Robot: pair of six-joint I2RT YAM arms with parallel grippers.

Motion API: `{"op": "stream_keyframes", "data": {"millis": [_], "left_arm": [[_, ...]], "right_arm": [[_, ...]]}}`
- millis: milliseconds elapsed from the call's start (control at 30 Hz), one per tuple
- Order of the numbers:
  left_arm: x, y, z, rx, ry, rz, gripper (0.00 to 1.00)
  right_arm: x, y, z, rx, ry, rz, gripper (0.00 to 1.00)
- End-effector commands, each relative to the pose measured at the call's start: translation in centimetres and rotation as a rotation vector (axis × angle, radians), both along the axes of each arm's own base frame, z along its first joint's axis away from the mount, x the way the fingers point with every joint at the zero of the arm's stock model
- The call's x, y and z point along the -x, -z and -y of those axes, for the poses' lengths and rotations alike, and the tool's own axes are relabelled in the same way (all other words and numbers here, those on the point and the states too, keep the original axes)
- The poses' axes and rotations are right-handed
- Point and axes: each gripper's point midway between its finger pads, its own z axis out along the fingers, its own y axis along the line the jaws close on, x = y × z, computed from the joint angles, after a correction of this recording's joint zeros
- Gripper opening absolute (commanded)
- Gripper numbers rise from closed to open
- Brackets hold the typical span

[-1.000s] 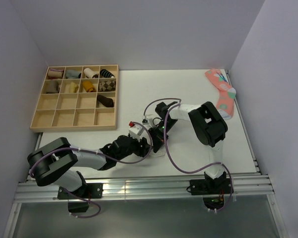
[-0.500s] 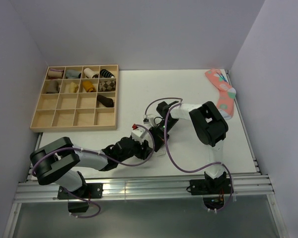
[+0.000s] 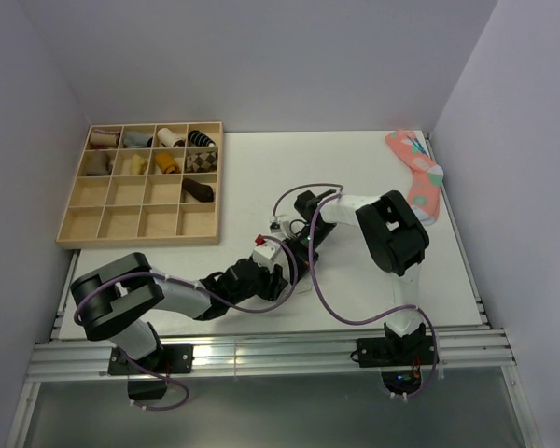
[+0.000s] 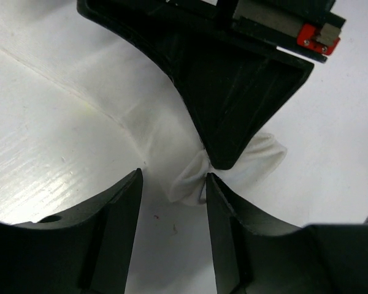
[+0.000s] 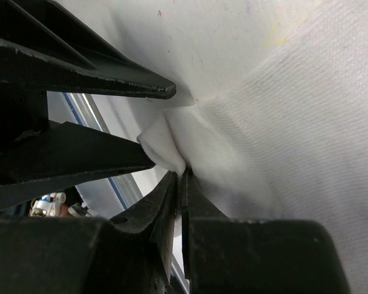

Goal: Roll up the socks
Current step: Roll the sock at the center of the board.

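A white sock [image 5: 282, 110] lies flat on the white table, hard to make out in the top view. My right gripper [image 5: 181, 174] is shut on a bunched corner of it, which also shows in the left wrist view [image 4: 257, 156]. My left gripper [image 4: 173, 177] is open, low over the table, with its jaws on either side of the same pinched corner, facing the right gripper [image 4: 224, 160] tip to tip. In the top view the left gripper [image 3: 282, 271] and the right gripper [image 3: 299, 254] meet at the table's middle front. A pink patterned sock [image 3: 418, 173] lies at the far right.
A wooden compartment tray [image 3: 75, 229] at the back left holds several rolled socks in its upper cells. The right arm's purple cable [image 3: 322, 299] loops over the table in front of the grippers. Side walls close in left and right.
My left gripper has come down until its open jaws stand round the sock corner. The right gripper has stayed shut on the sock and shifted slightly.
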Motion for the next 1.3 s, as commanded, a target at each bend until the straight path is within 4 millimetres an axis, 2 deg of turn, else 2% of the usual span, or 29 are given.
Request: {"op": "stream_keyframes", "data": {"millis": [0, 400, 500, 533, 567, 833, 1000, 1133, 1267], "left_arm": [[-1.1, -0.9, 0.8, 0.009, -0.028, 0.037, 0.50], [-1.8, 0.1, 0.9, -0.038, -0.079, 0.032, 0.28], [-2.0, 0.4, 1.2, -0.055, -0.090, 0.025, 0.14], [-2.0, 0.6, 1.2, -0.066, -0.092, 0.024, 0.05], [-1.9, 0.6, 1.3, -0.067, -0.093, 0.023, 0.00], [-1.6, 1.5, 1.7, -0.094, -0.093, -0.005, 0.00], [-1.7, 1.9, 1.8, -0.133, -0.117, -0.019, 0.00], [-1.5, 2.0, 1.9, -0.139, -0.119, -0.028, 0.00], [-1.5, 2.0, 1.9, -0.147, -0.131, -0.044, 0.00]], "right_arm": [[-1.0, 0.0, 0.1, 0.001, 0.007, 0.029, 0.01], [-1.2, 0.0, 0.2, 0.010, 0.015, 0.048, 0.02], [-1.6, 0.0, 0.3, 0.016, 0.022, 0.066, 0.05], [-1.7, -0.1, 0.3, 0.016, 0.027, 0.074, 0.11], [-1.8, -0.1, 0.4, 0.019, 0.032, 0.083, 0.14], [-3.4, -1.1, 0.5, 0.007, 0.085, 0.164, 0.27], [-5.2, -2.4, 0.9, -0.007, 0.139, 0.242, 0.37], [-6.8, -3.6, 2.0, -0.021, 0.216, 0.310, 0.40], [-8.5, -4.9, 3.7, -0.052, 0.287, 0.387, 0.40]]}}
